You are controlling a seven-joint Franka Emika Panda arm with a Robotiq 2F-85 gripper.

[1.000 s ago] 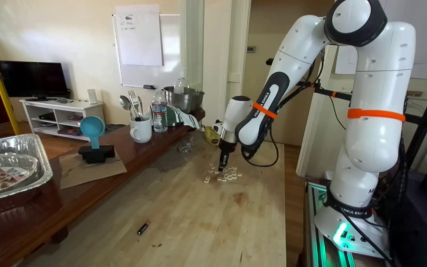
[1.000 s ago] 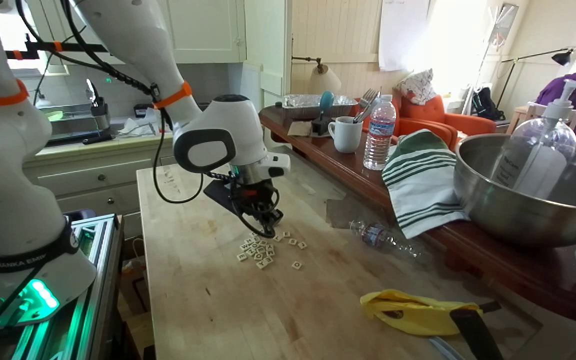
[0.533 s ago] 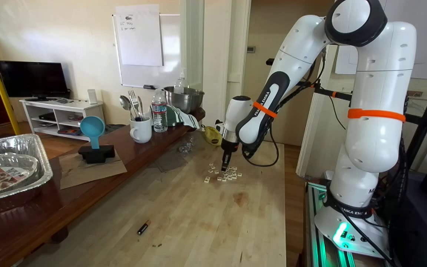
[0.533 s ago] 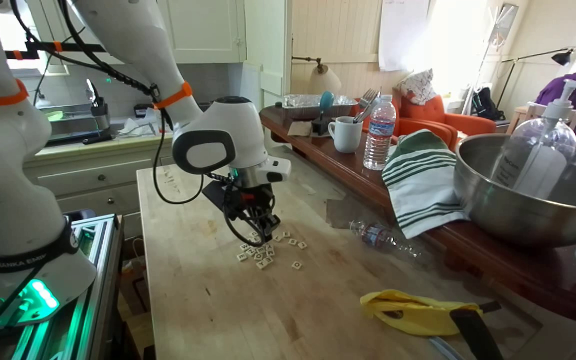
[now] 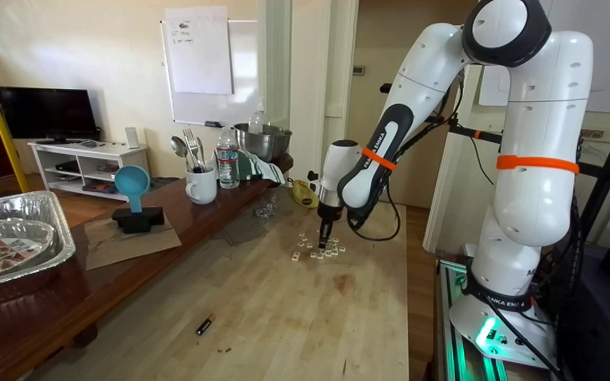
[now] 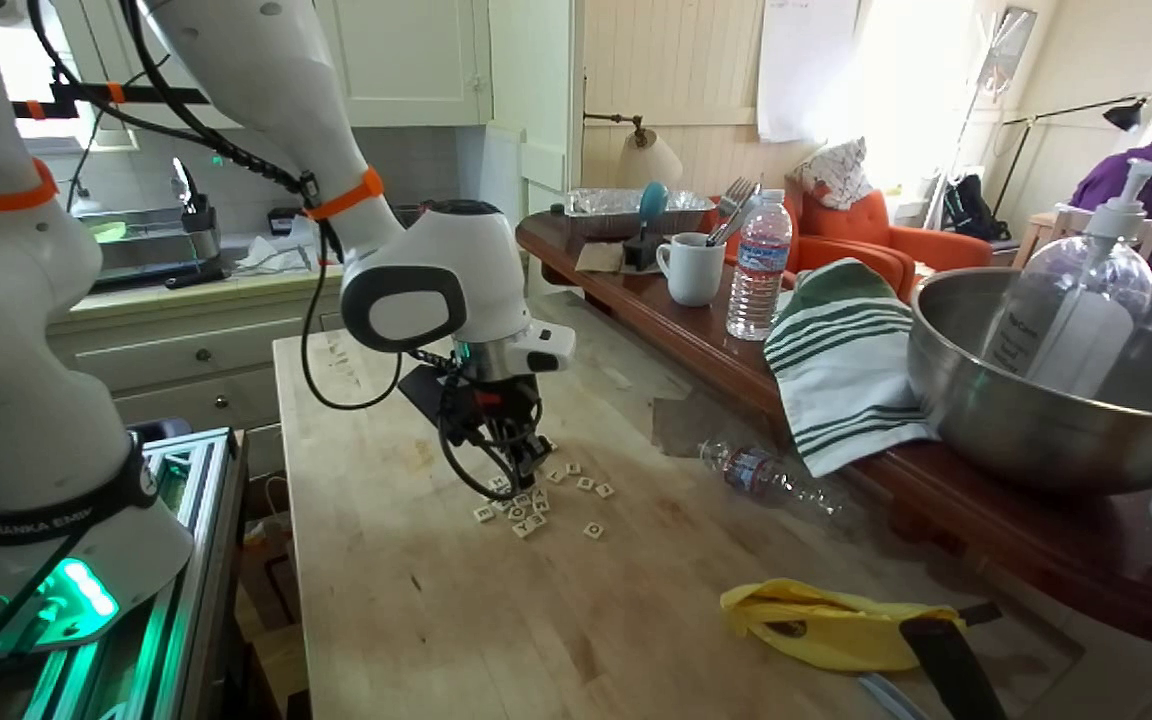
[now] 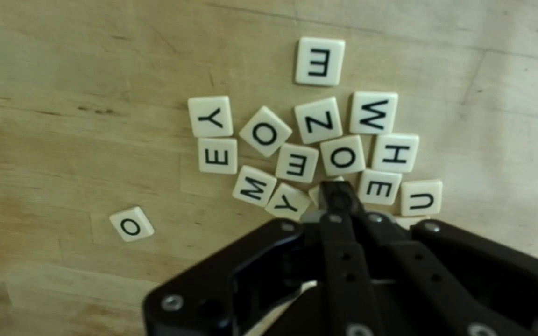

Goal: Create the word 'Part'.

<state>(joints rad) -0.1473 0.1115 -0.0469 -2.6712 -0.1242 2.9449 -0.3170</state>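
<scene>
Treat step in hand as probable letter sorting. Locate letter tiles (image 7: pixel 298 162) around the centre of the wrist view; read no P, A, R or T there. Note gripper (image 7: pixel 340 189) at lower right of centre, with jaws together, holding nothing visible. Next, expose a needed letter, then spread jaws around it.

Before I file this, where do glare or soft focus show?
In an exterior view, a likely window burns white; in both exterior views, the green base light glares; in the wrist view, most letter tiles read clearly, the hand darker and softer.
</scene>
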